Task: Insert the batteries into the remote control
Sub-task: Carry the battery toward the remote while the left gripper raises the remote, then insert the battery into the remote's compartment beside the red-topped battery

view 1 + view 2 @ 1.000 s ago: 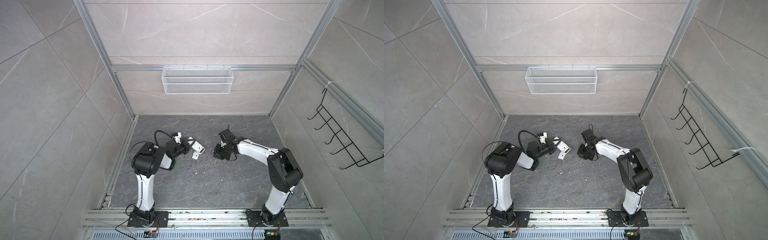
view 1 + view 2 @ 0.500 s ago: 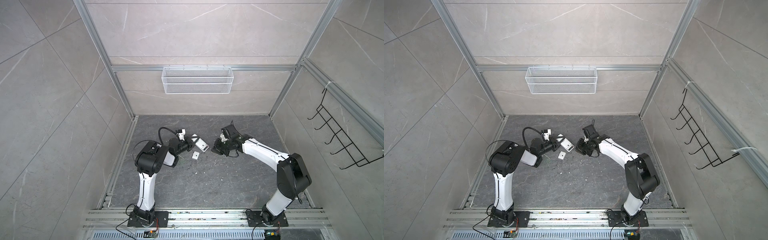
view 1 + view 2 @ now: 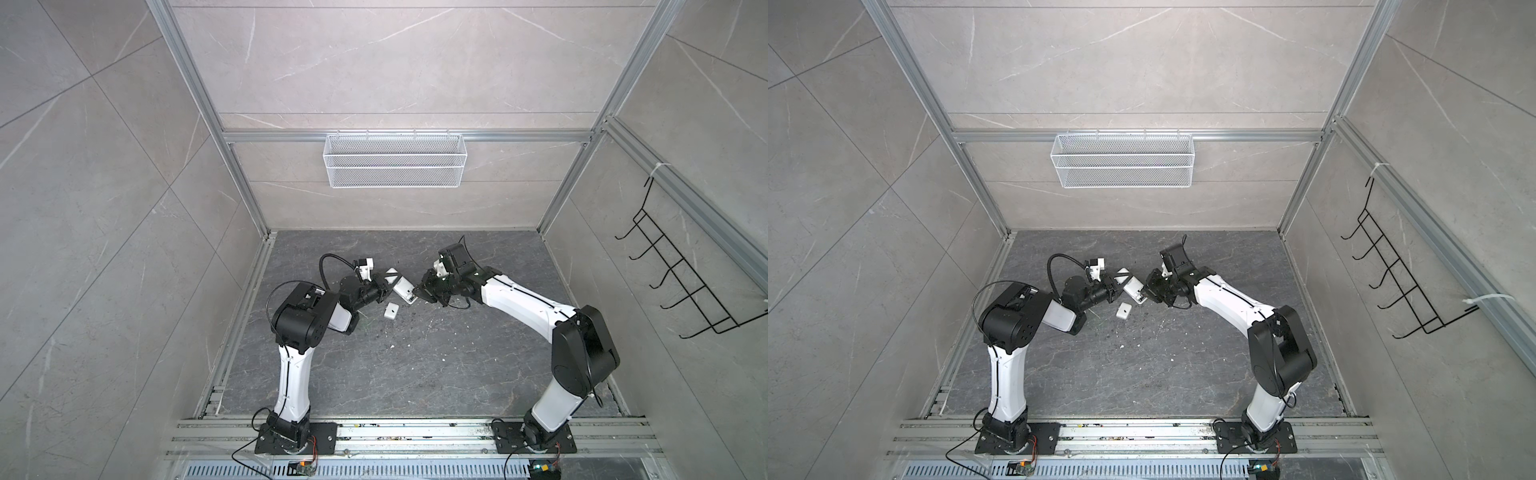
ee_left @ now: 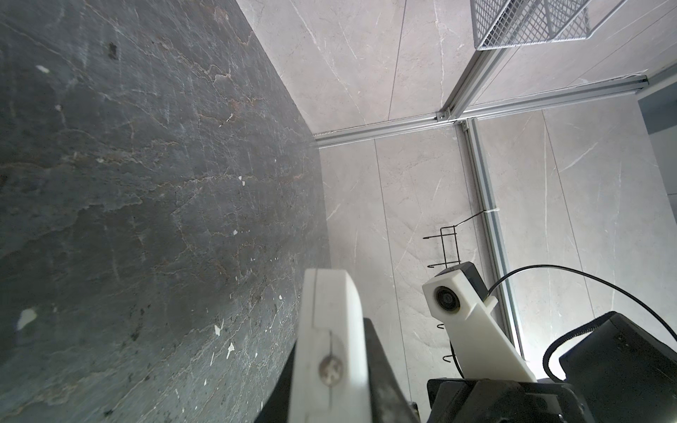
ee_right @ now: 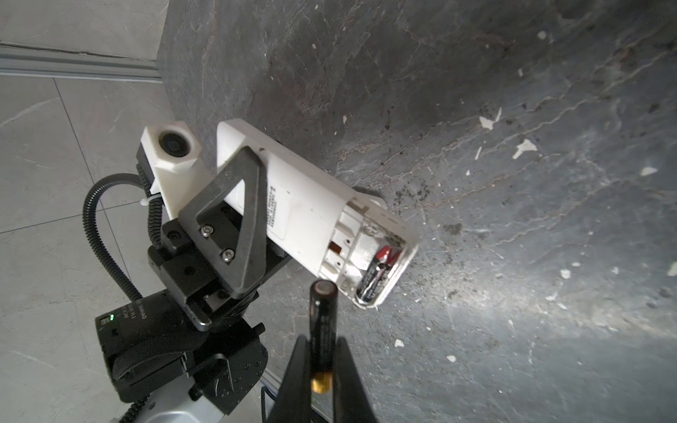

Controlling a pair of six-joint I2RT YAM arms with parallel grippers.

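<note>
A: Where is the remote control [image 5: 311,208]?

B: Toward the back of the dark stone tabletop [image 3: 415,374], between the two arms. The left gripper [image 3: 386,289] is clamped across its plain white back, near the closed end, and holds it tilted.

A: And its compartment?

B: Uncovered, and turned toward the right wrist camera. One battery [image 5: 377,273] lies in the outer bay. The bay beside it shows a copper contact [image 5: 335,249].

A: The other battery [image 5: 322,315]?

B: The right gripper [image 5: 321,342] pinches it tight between its dark fingers [image 5: 298,366]. The copper-orange end sits back between them, and the flat dark end points at the remote's open end. It is just beside the rim, but I cannot tell whether they touch.

A: Anything else nearby?

B: A small white cover plate [image 3: 391,310] lies flat on the tabletop near the remote, apart from both grippers. White specks [image 5: 524,148] are scattered over the stone.
</note>
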